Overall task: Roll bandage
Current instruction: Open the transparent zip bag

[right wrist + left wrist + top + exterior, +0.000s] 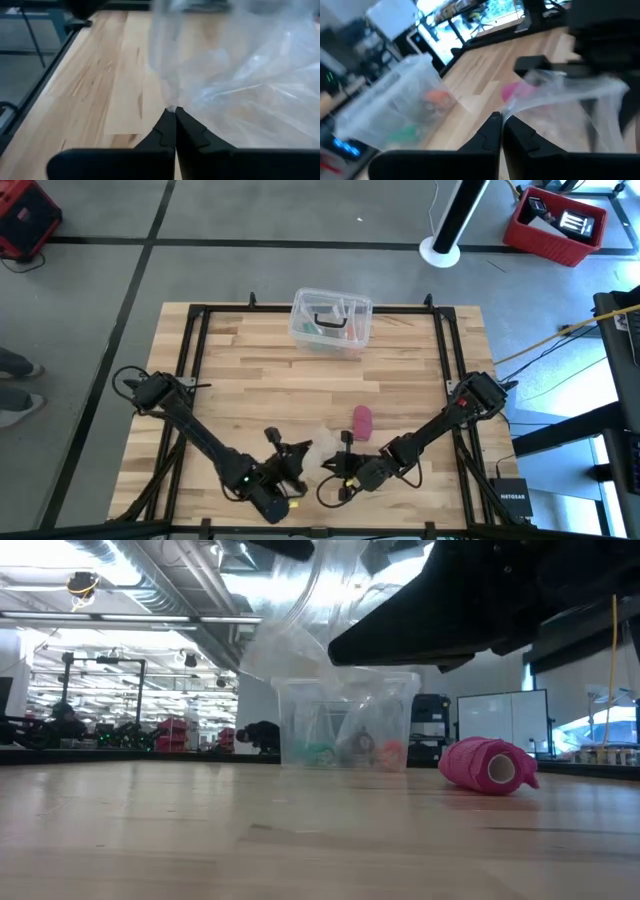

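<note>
- Right now both hands are pinched on the clear plastic wrapper (pixel 312 442), not on the bandage: your left hand (pixel 501 131) has its fingers together on one edge, and your right hand (pixel 174 122) is clamped on another edge.
- Your wrapper hangs stretched between the two hands, lifted above the near middle of the desk (pixel 250 370).
- Meanwhile the bandage (pixel 362 420) lies on the desk as a stubby pink roll, just beyond the hands and a little right of centre, untouched.
- Judging from this, the wrapper is the main risk: pull the hands apart too hard and the thin film could tear or slip out of one pinch.
- If the film sags or swings, it could brush the roll and nudge it across the bare wood.
- With both hands busy, nothing can steady the roll if it starts to move.
- Watch the arms too: they converge closely at the near edge, so a careless move could bring them together.
- Farther off, the clear plastic box (pixel 331 321) with small items inside stands at the far middle, well apart from the roll.
- Between the hands and the roll only the wrapper stands in the way.
</note>
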